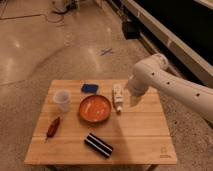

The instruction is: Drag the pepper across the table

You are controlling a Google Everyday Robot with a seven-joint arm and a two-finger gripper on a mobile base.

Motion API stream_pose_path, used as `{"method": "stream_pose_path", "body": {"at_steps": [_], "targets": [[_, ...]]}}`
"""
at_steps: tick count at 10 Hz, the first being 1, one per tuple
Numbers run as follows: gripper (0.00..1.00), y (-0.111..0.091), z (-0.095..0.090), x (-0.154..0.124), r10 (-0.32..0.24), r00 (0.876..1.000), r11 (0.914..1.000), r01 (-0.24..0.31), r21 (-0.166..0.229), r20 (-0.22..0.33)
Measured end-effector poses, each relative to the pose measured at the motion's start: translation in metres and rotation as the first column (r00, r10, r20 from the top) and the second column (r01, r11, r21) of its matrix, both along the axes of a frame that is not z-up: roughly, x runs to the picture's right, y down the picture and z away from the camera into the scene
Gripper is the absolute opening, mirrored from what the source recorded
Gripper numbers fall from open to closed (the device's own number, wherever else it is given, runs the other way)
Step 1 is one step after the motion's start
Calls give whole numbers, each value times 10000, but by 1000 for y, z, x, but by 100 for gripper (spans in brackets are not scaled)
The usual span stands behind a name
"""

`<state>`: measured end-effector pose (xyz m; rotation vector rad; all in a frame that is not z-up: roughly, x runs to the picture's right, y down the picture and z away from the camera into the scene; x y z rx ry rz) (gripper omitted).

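Start at the near edge of the table (135, 142): you'll see a small black box with pale stripes (98, 145) lying at an angle, a little left of the middle, and a small dark logo (164, 152) by the near right corner. The pepper (52, 127) lies close to the left edge, somewhat nearer the front than the back, its length running roughly front to back with a slight tilt, and nothing touches it. Further in, an orange bowl (95, 108) sits around the centre of the top. To its left, near the left edge, a clear plastic cup (62, 100) stands upright, just apart from the bowl. To the bowl's right a white bottle (118, 96) lies on its side, pointing front to back, just beside the bowl's rim. The gripper (134, 98) hangs over the right half of the table, right next to that bottle and well apart from the pepper; you cannot tell from here whether it is spread or closed. Its white arm (170, 87) reaches in from the right side, crossing above the right edge. At the far edge, left of the middle, a flat blue sponge (90, 88) rests. Beyond the table, the polished floor (40, 45) carries a blue cross mark (106, 51).
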<state>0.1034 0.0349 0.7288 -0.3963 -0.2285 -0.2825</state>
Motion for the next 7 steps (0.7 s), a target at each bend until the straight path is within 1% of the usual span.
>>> {"method": "stream_pose_path", "body": {"at_steps": [1, 2, 3, 4, 5, 6, 7], "targets": [[65, 4, -9, -29, -583, 9972, 9982, 578, 131, 478], [65, 9, -16, -55, -1186, 9886, 9927, 1160, 328, 931], [65, 15, -19, -78, -1792, 9758, 9833, 1733, 561, 1252], [65, 21, -19, -98, -2347, 9605, 9711, 2249, 797, 1496], [65, 30, -18, -124, -3049, 9355, 9508, 2879, 1149, 1788], [65, 36, -17, -145, -3512, 9143, 9341, 3274, 1420, 2021], [65, 43, -16, -162, -3835, 8967, 9213, 3549, 1588, 2210]]}}
